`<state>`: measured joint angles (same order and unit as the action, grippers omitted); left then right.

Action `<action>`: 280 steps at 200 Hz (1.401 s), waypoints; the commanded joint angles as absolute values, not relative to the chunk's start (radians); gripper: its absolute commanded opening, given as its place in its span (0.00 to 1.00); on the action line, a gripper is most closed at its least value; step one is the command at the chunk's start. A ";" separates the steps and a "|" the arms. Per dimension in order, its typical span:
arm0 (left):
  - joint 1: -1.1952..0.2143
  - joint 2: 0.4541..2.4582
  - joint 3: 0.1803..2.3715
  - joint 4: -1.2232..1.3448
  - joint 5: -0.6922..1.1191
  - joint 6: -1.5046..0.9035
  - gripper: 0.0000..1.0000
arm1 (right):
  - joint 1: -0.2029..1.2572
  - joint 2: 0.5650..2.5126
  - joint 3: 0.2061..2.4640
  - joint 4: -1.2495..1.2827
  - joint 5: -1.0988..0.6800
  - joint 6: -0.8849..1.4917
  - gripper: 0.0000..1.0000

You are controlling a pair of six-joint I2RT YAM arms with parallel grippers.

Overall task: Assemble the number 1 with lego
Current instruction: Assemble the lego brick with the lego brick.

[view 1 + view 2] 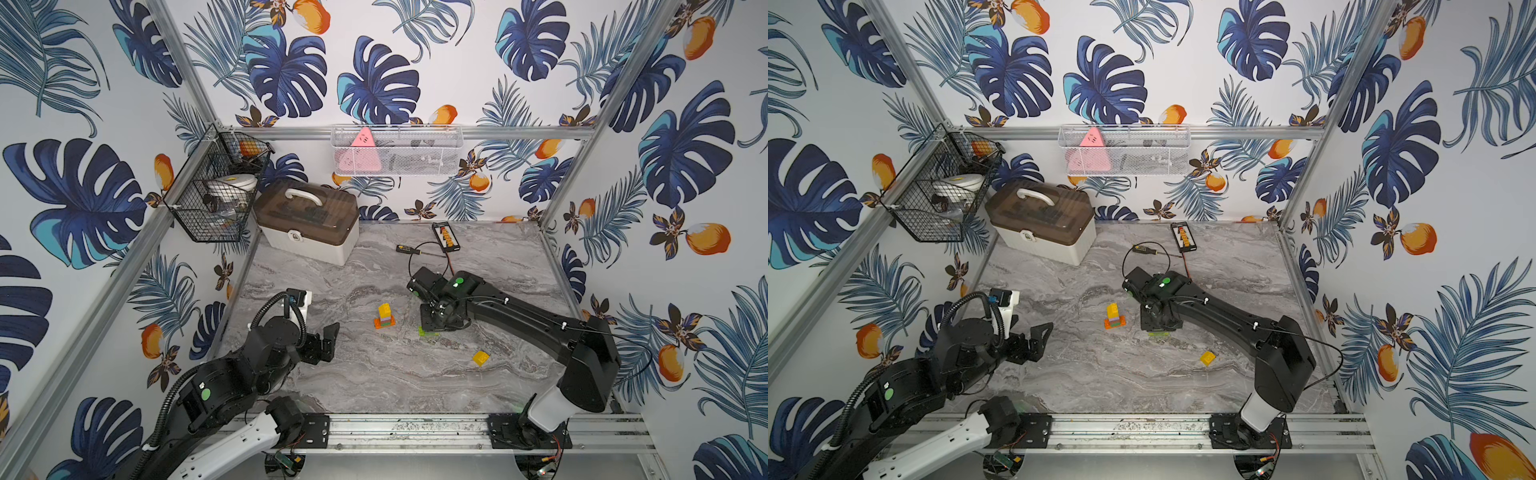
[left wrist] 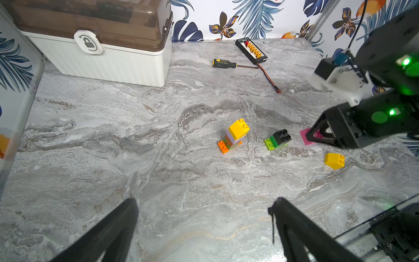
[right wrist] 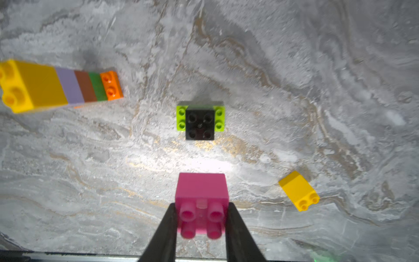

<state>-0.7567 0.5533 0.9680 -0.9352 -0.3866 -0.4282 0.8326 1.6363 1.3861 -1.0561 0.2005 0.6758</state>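
Pinching the pink brick (image 3: 201, 188) by two opposite sides, the right fingers (image 3: 165, 229) were shut against it; it was clear of the table (image 1: 374, 374). It hung near a black brick (image 3: 200, 123) stacked on a lime brick (image 3: 181, 118), with a loose yellow brick (image 1: 481, 358) nearer and further right. Left of those stood a tower (image 1: 384, 316): orange, green, brown, lilac, yellow. The right arm (image 1: 519, 316) reached in from the near right, wrist bent downward. The left fingers (image 2: 108, 231) gaped wide, empty, near left. A closed storage box (image 1: 307, 224) sat far left. A black wire basket (image 1: 208, 208) held a white object, and a white mesh basket (image 1: 395, 149) held a pink triangle (image 1: 363, 138).
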 commanded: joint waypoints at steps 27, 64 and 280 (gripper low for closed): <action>-0.756 0.554 0.974 -0.919 -0.396 -0.419 0.99 | 0.742 1.674 1.426 -1.049 0.168 0.516 0.21; -0.755 0.551 0.971 -0.920 -0.413 -0.425 0.99 | 0.736 1.730 1.448 -1.028 0.151 0.511 0.21; -0.755 0.578 0.976 -0.931 -0.436 -0.428 0.99 | 0.737 1.805 1.413 -0.973 0.081 0.582 0.17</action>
<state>-0.7567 0.5789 0.9684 -0.9363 -0.4206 -0.4240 0.7376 1.8015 1.4143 -0.9703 0.0879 0.5686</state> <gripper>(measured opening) 0.989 0.322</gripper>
